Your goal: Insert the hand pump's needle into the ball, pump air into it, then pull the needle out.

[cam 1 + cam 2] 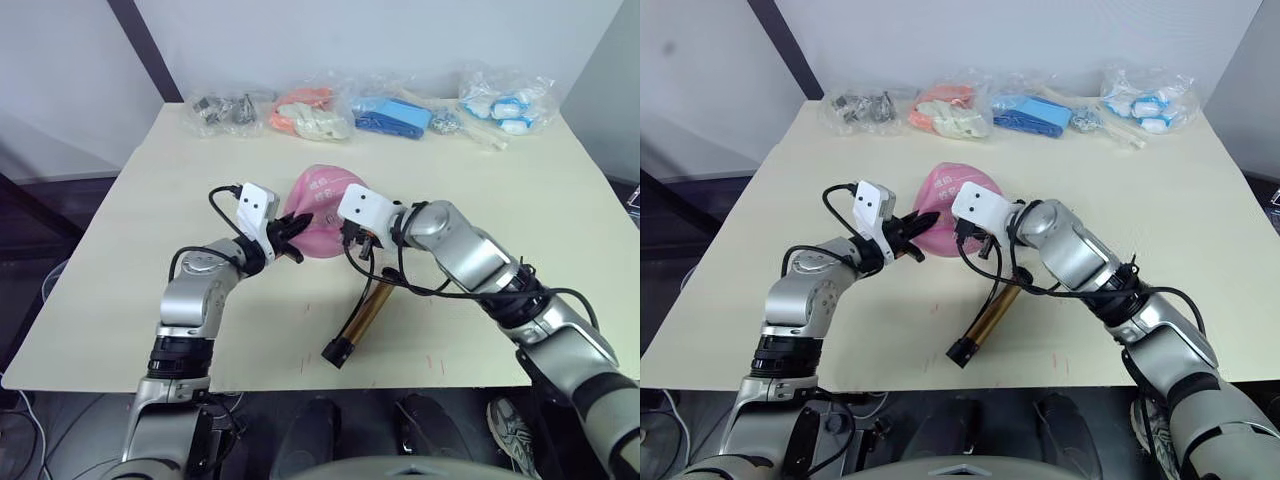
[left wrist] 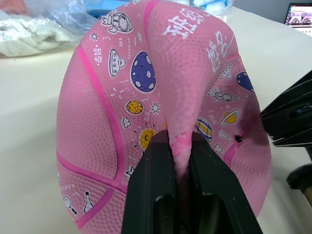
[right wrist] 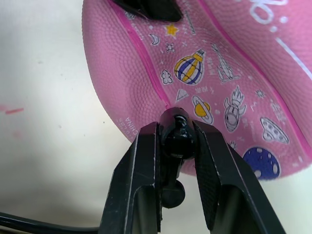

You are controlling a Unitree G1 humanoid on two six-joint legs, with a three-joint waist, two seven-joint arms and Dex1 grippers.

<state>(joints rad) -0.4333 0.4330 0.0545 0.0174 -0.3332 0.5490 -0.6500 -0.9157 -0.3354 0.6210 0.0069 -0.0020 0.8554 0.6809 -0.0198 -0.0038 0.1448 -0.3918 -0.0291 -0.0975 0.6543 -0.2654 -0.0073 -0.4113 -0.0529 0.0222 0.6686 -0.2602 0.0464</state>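
Left hand (image 2: 181,161) pinches a fold of the saggy pink ball (image 1: 325,205) mid-tabletop (image 1: 140,260). Right hand (image 3: 178,141) is clamped on the black hose end fitting (image 3: 176,139), tip right at the ball's skin. Valve dot (image 2: 238,138) sits just beside the right hand, so it's nearest. Needle itself hidden. Hand pump (image 1: 360,320) lies in front on the tabletop, long axis toward the near edge. Bagged items (image 1: 315,112) well apart.
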